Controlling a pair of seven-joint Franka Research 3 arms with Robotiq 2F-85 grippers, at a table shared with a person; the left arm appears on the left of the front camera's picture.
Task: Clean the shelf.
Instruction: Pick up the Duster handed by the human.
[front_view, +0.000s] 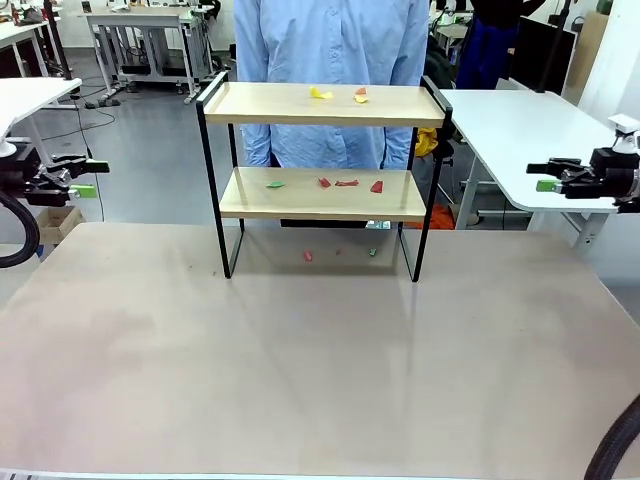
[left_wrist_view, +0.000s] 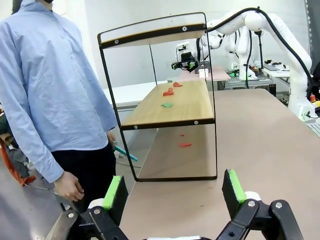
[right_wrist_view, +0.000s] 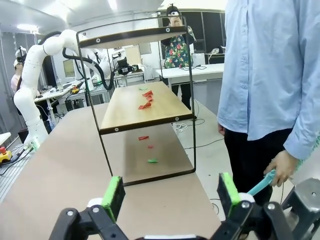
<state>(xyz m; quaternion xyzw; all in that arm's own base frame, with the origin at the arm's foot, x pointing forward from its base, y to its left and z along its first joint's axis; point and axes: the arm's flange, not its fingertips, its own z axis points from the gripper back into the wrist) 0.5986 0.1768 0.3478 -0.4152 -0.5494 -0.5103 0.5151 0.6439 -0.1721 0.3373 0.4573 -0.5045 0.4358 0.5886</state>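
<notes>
Item: small two-tier shelf (front_view: 270, 103) of two light wooden boards in a thin black metal frame with looped side legs.
Location: it stood upright at the far middle of the wide beige counter (front_view: 300, 380), just in front of a person in a light blue shirt (front_view: 330, 40).
Top board: two small yellow scraps (front_view: 320, 93) lay right of the middle, near each other.
Lower board: one small green scrap (front_view: 274, 184) and three small red scraps (front_view: 346, 183) lay in a loose row.
Under the shelf: a fallen red scrap (front_view: 308, 256) and a fallen green scrap (front_view: 372, 252) lay on the counter between the legs.
Left claw: the black two-finger left claw (front_view: 88, 175) with green pads hovered off the counter's left edge. Its fingers were spread apart and held nothing, well apart from the shelf.
Right claw: the matching black right claw (front_view: 543, 176) hovered off the right edge, also spread apart and empty, and also well apart from the shelf.
Person's hand: seen from the right wrist, one hand (right_wrist_view: 282, 167) held a slim teal handle (right_wrist_view: 260, 186). What tool it belonged to could not be told.
Done: judged as nothing, since both boards carried litter.
Left: judged as the whole job, meaning both boards and probably the bits beneath.
</notes>
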